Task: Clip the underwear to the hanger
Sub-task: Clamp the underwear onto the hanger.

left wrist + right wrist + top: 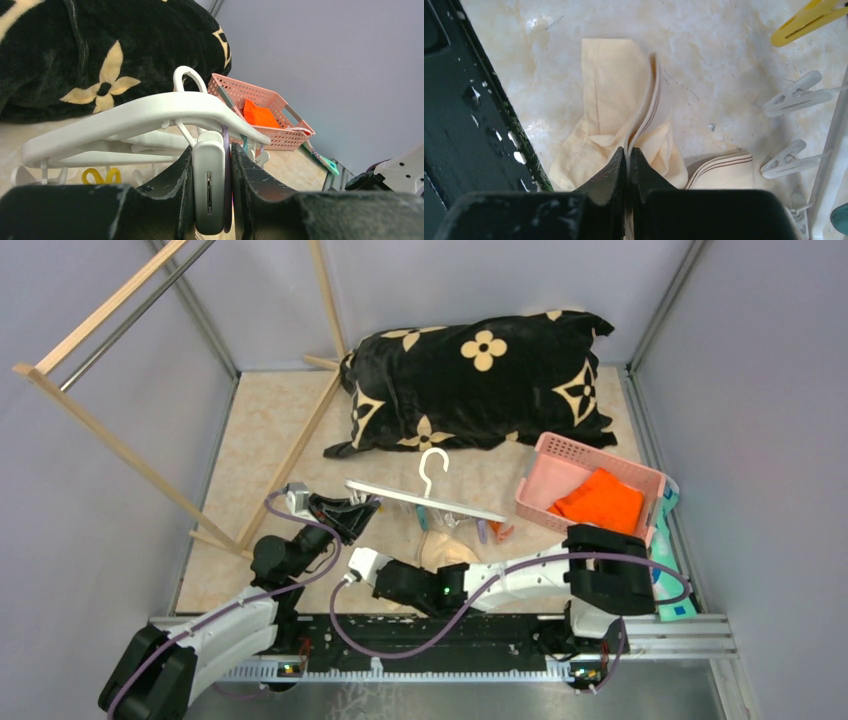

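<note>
The white hanger point(440, 502) lies tilted mid-table with its hook point(432, 465) toward the pillow and clips dangling under it. My left gripper point(358, 510) is at its left end. In the left wrist view the gripper point(211, 150) is shut on a white clip point(209, 185) hanging from the frame point(145, 112), with a purple piece beside it. The beige underwear point(448, 548) lies crumpled in front of the hanger, partly under my right arm. My right gripper point(629, 150) is shut on a folded edge of the underwear point(614, 85), low over the table.
A black pillow with a cream flower pattern point(470, 380) lies at the back. A pink basket point(560, 452) with an orange cloth point(600, 502) stands to the right. A wooden rack point(120, 450) leans at the left. The black rail point(464, 125) is close to the underwear. Loose-hanging clips point(791, 95) are to its right.
</note>
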